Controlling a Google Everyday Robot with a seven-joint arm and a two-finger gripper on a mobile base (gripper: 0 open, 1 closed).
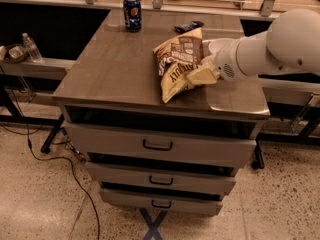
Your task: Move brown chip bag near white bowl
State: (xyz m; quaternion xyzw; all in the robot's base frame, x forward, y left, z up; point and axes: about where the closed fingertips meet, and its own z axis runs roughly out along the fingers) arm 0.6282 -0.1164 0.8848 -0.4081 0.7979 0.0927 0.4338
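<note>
The brown chip bag (177,64) is on the right half of the brown cabinet top (115,69), tilted, with its tan-yellow lower end towards the front edge. My gripper (202,75) comes in from the right and is opening at the bag's right edge. The white bowl (219,44) shows only as a white rounded rim just behind the gripper, close to the bag's upper right. My white arm (280,41) hides most of it.
A blue soda can (132,14) stands at the back of the top. A small dark wrapper (189,26) lies at the back, behind the bag. A water bottle (31,47) stands on a lower shelf at the left. Drawers (157,145) are below the front edge.
</note>
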